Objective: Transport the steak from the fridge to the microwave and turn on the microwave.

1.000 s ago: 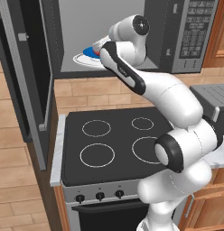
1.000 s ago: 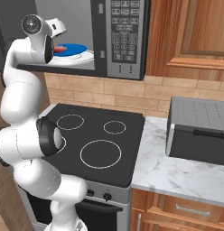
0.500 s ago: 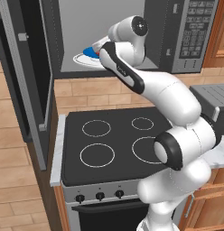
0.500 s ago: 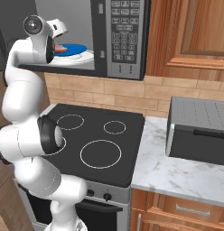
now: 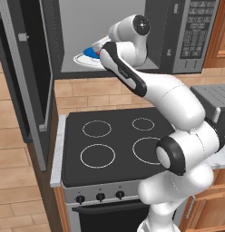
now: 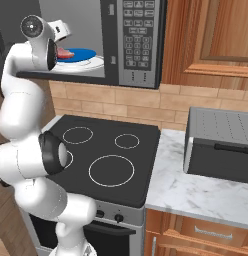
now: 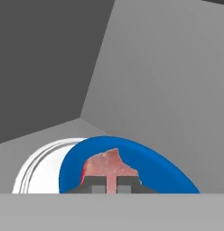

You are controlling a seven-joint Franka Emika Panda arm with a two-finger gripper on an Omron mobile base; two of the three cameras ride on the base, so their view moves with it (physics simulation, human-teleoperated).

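The arm reaches up into the open microwave (image 6: 138, 45) — its claw (image 7: 111, 186) is clamped on the steak (image 7: 107, 166), fingers pinched nearly together around the thin pink slab. The steak sits right over a blue plate (image 7: 159, 169), which rests on the white turntable (image 7: 37, 173) inside the cavity; whether the meat actually touches the plate, can't tell. Microwave door (image 5: 30, 86) hangs open to the left. Below — a black stove (image 6: 108, 160), and off right on the marble desk (image 6: 196, 197), a grey toaster oven (image 6: 221, 147).
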